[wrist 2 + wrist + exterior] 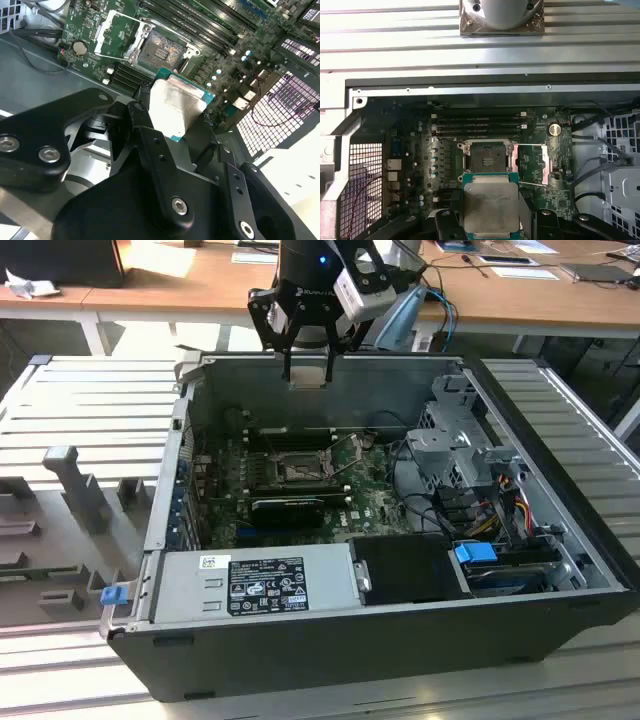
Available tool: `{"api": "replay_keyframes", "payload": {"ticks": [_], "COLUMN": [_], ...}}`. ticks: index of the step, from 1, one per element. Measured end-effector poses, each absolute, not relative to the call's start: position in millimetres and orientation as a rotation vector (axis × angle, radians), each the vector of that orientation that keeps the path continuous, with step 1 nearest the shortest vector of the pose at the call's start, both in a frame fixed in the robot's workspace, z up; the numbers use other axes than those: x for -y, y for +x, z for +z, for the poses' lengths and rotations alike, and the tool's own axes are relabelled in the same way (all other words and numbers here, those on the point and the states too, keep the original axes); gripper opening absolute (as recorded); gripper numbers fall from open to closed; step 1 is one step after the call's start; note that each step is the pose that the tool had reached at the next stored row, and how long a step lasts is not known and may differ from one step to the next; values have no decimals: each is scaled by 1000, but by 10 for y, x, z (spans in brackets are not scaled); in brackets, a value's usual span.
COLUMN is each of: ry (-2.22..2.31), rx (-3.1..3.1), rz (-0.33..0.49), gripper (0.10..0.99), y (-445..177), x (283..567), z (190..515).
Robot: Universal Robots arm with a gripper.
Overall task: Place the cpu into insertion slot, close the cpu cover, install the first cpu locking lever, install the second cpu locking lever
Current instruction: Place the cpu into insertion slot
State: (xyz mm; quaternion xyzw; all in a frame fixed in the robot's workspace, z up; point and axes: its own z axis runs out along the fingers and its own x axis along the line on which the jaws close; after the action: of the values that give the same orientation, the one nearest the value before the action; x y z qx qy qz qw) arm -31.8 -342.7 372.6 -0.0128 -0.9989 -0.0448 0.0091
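Above the insertion slot (298,468), well apart from it, locate the gripper (308,372) with its fingers (145,125) closed onto two opposite edges of the cpu (175,105). Read the grip as narrow: spread no wider than the chip itself, with the silver lid facing both wrist views. Confirm that the cpu cover (545,170) is swung open just beside the insertion slot, leaving the grey centre bare.

For the placing step, judged to be the one in hand:
- Centre the chip squarely over the insertion slot.
- Match its edges to the black frame.
- Hold it level and lower it straight.
- Avoid sliding it across the contacts.

Treat any tilt or offset as a likely cause of bent pins. Release only once the chip is seated flat within the frame.
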Motion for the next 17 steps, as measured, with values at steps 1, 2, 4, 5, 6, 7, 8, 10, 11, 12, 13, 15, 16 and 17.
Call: {"api": "replay_keyframes", "payload": {"ticks": [1,2,4,5,6,7,8,10,11,12,13,15,16,17], "ry": [-51,-74,-75,-75,-75,-75,-77,-85,-89,-91,-97,-105,-110,-119], "rx": [3120,3120,3120,3120,3120,3120,3120,3120,3120,3120,3120,3120,3120,3120], "rz": [-140,-140,-141,-140,-140,-140,-140,-140,-140,-140,-141,-141,-141,-141], "gripper": [529,529,529,529,529,529,529,529,529,529,529,529,529,529], "y": [-318,-320,-321,-320,-320,-320,-320,-320,-320,-320,-320,-320,-320,-320], "x": [3427,3427,3429,3429,3429,3430,3430,3430,3430,3430,3430,3430,3430,3430], "z": [3726,3723,3709,3704,3702,3699,3698,3696,3695,3695,3694,3693,3693,3692]}}
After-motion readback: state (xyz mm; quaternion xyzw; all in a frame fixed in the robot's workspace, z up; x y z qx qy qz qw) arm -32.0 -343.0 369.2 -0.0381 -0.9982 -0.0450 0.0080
